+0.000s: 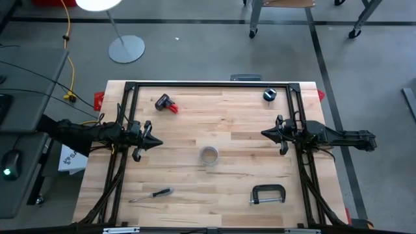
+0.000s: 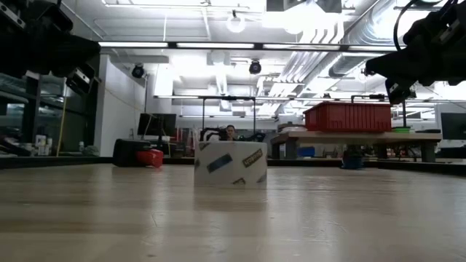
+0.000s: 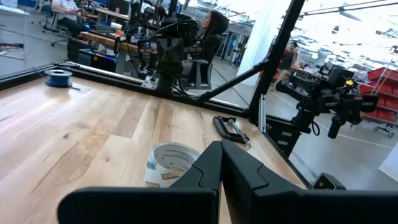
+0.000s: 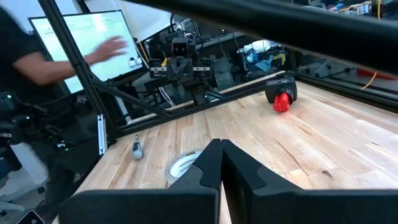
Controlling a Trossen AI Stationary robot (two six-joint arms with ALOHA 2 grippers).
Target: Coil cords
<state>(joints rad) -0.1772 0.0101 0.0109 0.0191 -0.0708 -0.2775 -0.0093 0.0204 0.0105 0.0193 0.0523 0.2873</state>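
A blue cord (image 1: pixel 270 95) lies wound in a small flat bundle on the table near its far right corner; the left wrist view shows the blue cord (image 3: pixel 60 78) too, with a short tail beside it. My left gripper (image 1: pixel 156 143) hovers shut above the table's left side, pointing toward the middle. My right gripper (image 1: pixel 265 133) hovers shut above the right side, pointing back at it. In the wrist views the left gripper (image 3: pixel 221 144) and the right gripper (image 4: pixel 221 143) show their fingertips together with nothing between them.
A roll of tape (image 1: pixel 208 155) stands at the table's middle between the grippers. A red-and-black tool (image 1: pixel 166 103) lies far left, a screwdriver (image 1: pixel 151 194) near left, a C-clamp (image 1: pixel 268 194) near right. A black frame (image 1: pixel 211 84) borders the table. A person moves beyond the table's left side (image 4: pixel 37 56).
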